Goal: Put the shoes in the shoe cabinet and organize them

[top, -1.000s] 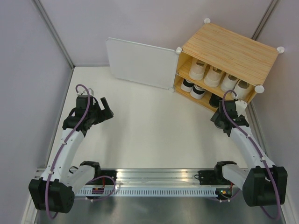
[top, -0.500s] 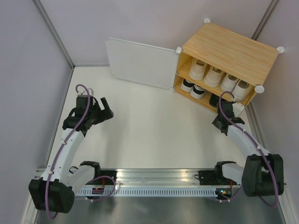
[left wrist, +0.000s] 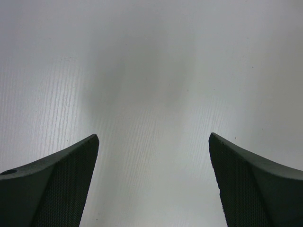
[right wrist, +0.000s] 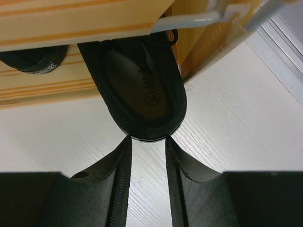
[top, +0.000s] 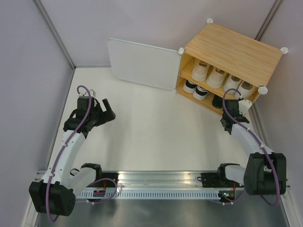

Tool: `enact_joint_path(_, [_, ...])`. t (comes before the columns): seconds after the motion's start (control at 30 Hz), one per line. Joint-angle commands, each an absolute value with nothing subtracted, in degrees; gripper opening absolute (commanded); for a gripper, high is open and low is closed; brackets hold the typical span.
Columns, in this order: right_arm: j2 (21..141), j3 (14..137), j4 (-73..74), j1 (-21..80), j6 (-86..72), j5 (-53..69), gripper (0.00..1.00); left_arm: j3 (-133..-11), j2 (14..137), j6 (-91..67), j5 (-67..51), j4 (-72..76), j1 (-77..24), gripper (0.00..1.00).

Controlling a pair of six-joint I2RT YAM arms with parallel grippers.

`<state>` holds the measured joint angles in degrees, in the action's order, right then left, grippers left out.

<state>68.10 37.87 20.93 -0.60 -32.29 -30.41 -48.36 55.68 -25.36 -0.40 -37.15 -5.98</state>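
Reaching nearer the shoe cabinet (top: 232,49) than a second ago and narrowing the right gripper (right wrist: 147,144) to a slim, empty gap, tips right at the heel of the black shoe (right wrist: 142,90) jutting from the lower shelf's right end. Probably nudging it home, the other shoes (top: 218,78) already sitting shelved. Crowding the shelf edge above and the cabinet's right post, leaving open table (top: 156,127) leftward. Holding the left gripper (left wrist: 154,136) spread wide over bare tabletop, well apart from the cabinet.

2 white arms (top: 66,147), blk joints (top: 51,197), purple cables (top: 60,156), blk mesh-textured hand fingers (left wrist: 57,189)
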Motion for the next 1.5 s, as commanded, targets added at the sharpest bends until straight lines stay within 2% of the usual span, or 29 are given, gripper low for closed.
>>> enact_joint_path(0.0, [71.35, 40.52, 9.76, -1.41, -31.99, -34.02, 0.12, -48.16, 55.02, -22.94, -1.32, -35.33, -6.06, 1.00])
enact_joint_path(0.33, [73.83, 38.85, 1.77, -1.58, -30.68, -25.94, 0.15, -48.16, 55.11, -22.85, -0.97, -35.24, -6.06, 1.00])
enact_joint_path(0.57, [70.84, 36.83, -3.87, -1.49, -26.81, -13.89, 0.17, -48.16, 55.02, -22.85, -0.88, -35.24, -6.06, 1.00])
enact_joint_path(0.63, [70.23, 37.09, -2.56, -1.49, -27.42, -16.86, 0.21, -48.16, 55.11, -22.85, -0.88, -35.24, -6.06, 1.00])
enact_joint_path(0.77, [70.66, 37.70, 2.09, -1.58, -28.83, -29.43, 0.21, -48.16, 55.02, -22.85, -0.88, -35.24, -6.06, 1.00])
enact_joint_path(0.87, [71.28, 37.44, 1.33, -1.50, -26.20, -25.59, 0.23, -48.08, 55.02, -22.76, -0.88, -35.24, -6.06, 1.00])
enact_joint_path(1.03, [70.48, 35.33, -7.73, -1.32, -20.67, -15.92, 0.35, -48.16, 54.76, -22.76, -0.88, -35.24, -6.06, 1.00])
enact_joint_path(1.1, [71.01, 35.42, -10.00, -1.14, -18.91, -15.82, 0.42, -48.08, 54.67, -22.85, -0.97, -35.24, -6.06, 1.00])
enact_joint_path(1.2, [72.68, 35.16, -13.34, -0.62, -16.35, -16.17, 0.48, -48.08, 54.67, -22.85, -1.14, -35.16, -6.06, 1.00])
enact_joint_path(1.47, [78.57, 34.90, -21.25, 1.76, -14.76, -22.75, 0.52, -48.08, 54.58, -22.85, -1.23, -35.07, -6.06, 1.00])
